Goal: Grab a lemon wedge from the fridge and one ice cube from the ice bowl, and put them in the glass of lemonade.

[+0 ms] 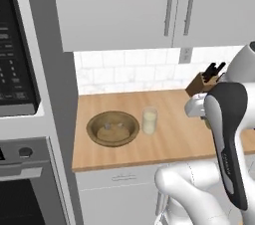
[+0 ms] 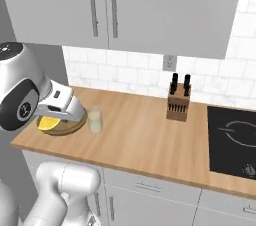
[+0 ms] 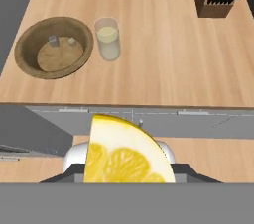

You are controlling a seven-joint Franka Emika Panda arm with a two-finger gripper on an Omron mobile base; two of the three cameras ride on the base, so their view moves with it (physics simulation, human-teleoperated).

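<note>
Oven stack at far left. Ice bowl (image 1: 113, 128) on wooden counter (image 1: 169, 139), glass of lemonade (image 1: 149, 121) just beside it to the right; knife block (image 2: 178, 104) further right, cooktop (image 2: 232, 140) cut off. Hand view: gripper (image 3: 126, 176) clamps lemon wedge (image 3: 124, 153), fingertips hidden; two ice cubes (image 3: 52, 40) in bowl.

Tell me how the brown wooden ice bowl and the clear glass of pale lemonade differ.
The wide, shallow brown wooden ice bowl is far broader than the narrow clear glass of pale lemonade. The bowl is opaque with a thick dark rim; the glass is see-through. The bowl holds two small clear ice cubes; the glass holds pale yellow liquid. Both stand upright, side by side, on the light wooden counter.
</note>
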